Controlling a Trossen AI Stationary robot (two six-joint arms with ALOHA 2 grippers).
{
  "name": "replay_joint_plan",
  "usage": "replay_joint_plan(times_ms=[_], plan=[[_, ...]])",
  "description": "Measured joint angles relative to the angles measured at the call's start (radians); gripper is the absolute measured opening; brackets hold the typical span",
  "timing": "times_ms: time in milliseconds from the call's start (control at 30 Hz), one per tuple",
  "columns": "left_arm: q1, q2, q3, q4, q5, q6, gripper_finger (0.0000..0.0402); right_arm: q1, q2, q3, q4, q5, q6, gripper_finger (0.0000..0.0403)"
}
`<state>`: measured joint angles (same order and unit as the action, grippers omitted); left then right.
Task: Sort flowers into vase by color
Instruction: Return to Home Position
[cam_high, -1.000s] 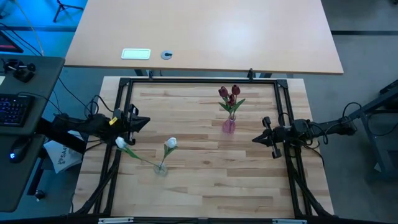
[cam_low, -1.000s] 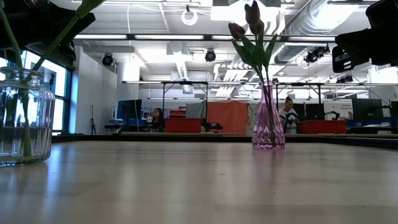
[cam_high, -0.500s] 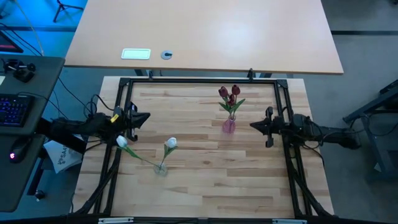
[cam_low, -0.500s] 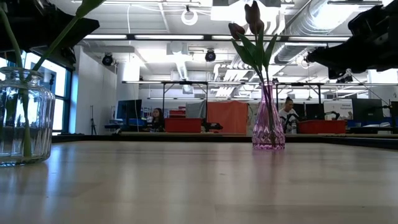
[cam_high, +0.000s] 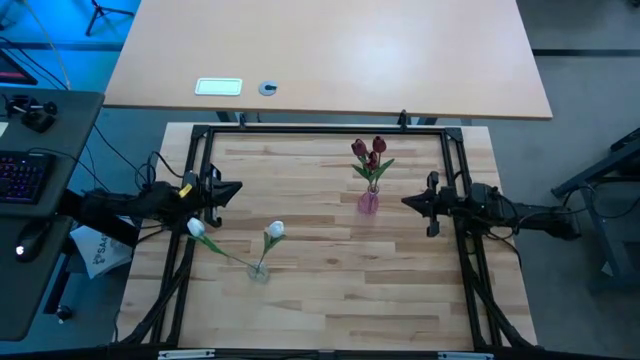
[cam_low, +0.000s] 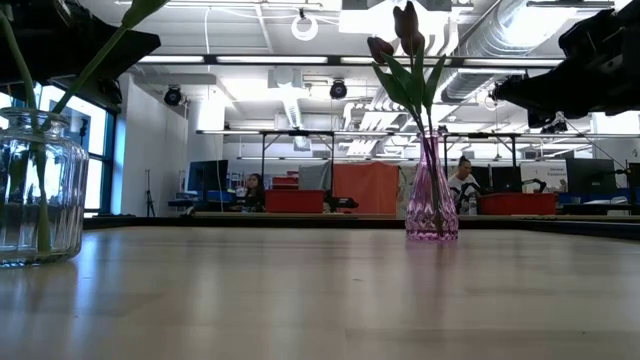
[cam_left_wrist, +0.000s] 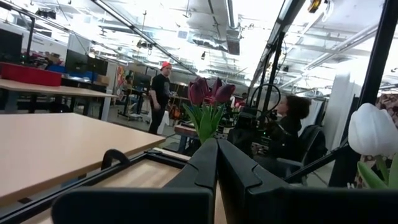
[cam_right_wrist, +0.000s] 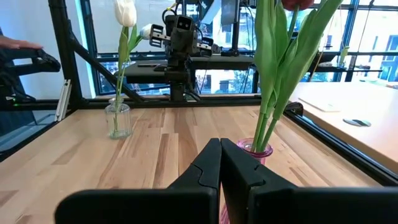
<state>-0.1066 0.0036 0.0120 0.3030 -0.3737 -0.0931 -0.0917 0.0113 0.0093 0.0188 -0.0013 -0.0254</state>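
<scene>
Three dark red tulips (cam_high: 368, 150) stand with their stems in a pink glass vase (cam_high: 368, 203) right of the table's middle; the low view shows that vase (cam_low: 432, 195) too. Two white tulips (cam_high: 276, 231) lean with their stems in a clear glass vase (cam_high: 259, 272) nearer the left and near side. My left gripper (cam_high: 238, 187) hovers shut at the table's left edge, pointing right, above and beyond the white tulips. My right gripper (cam_high: 405, 201) is shut, pointing left, just right of the pink vase, whose rim (cam_right_wrist: 255, 148) shows behind the shut fingers in the right wrist view. Neither gripper touches anything.
A black metal frame (cam_high: 320, 130) runs around the wooden table top. A second, paler table (cam_high: 330, 55) lies beyond the far edge, with a small white pad on it. Bare wood stretches between the two vases. People (cam_low: 463, 180) show far off in the room behind.
My right gripper has swung toward the table's far edge and a little left, ending level with the pink vase. It stayed shut. My left gripper has shifted slightly toward the far edge. The vases and tulips have kept still.
</scene>
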Motion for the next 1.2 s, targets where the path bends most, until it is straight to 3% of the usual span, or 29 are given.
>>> replay_joint_plan(times_ms=[600, 667, 833, 1033, 1200], plan=[[-0.003, 0.0, 0.0, -0.002, 0.004, 0.033, 0.0, 0.0, 0.0, 0.0, 0.0, 0.0, 0.0, 0.0], [-0.002, 0.0, 0.001, -0.045, 0.068, 0.03, 0.0, 0.0, 0.0, 0.0, 0.0, 0.0, 0.0, 0.0], [0.016, 0.0, 0.0, -0.258, 0.348, 0.029, 0.0, 0.0, 0.0, 0.0, 0.0, 0.0, 0.0, 0.0], [-0.003, 0.0, 0.0, -0.295, 0.352, 0.097, 0.0, 0.0, 0.001, 0.0, 0.0, -0.001, 0.0, 0.0], [-0.02, 0.0, 0.0, -0.293, 0.351, 0.048, 0.0, 0.0, 0.001, 0.0, 0.0, 0.0, 0.0, 0.0]])
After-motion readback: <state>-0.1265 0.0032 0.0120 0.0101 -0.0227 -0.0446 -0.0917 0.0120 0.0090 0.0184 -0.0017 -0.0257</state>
